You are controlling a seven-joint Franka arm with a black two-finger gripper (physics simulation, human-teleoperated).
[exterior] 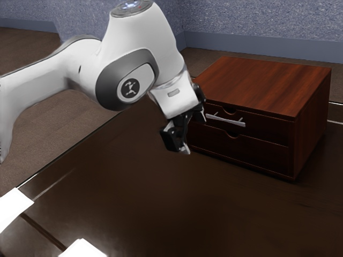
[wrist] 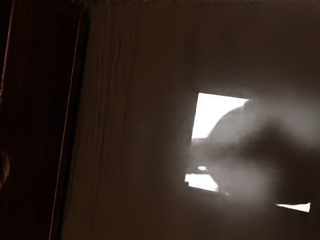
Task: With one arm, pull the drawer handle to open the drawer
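The white arm reaches toward the exterior view's right, its black two-finger gripper point(exterior: 176, 140) tilted down over the dark glossy tabletop point(exterior: 161, 214), probably lining up for an approach to the reddish-brown wooden two-drawer cabinet point(exterior: 268, 91). The fingers appear parted and hold nothing. The slim silver bar handle point(exterior: 225, 119) runs across the upper drawer front point(exterior: 265, 127), which looks shut or nearly so. The handle lies near the fingertips but apart from them, higher and further toward the exterior view's right. In the wrist view the cabinet's dark edge point(wrist: 35, 125) lies beside bare tabletop point(wrist: 125, 150).
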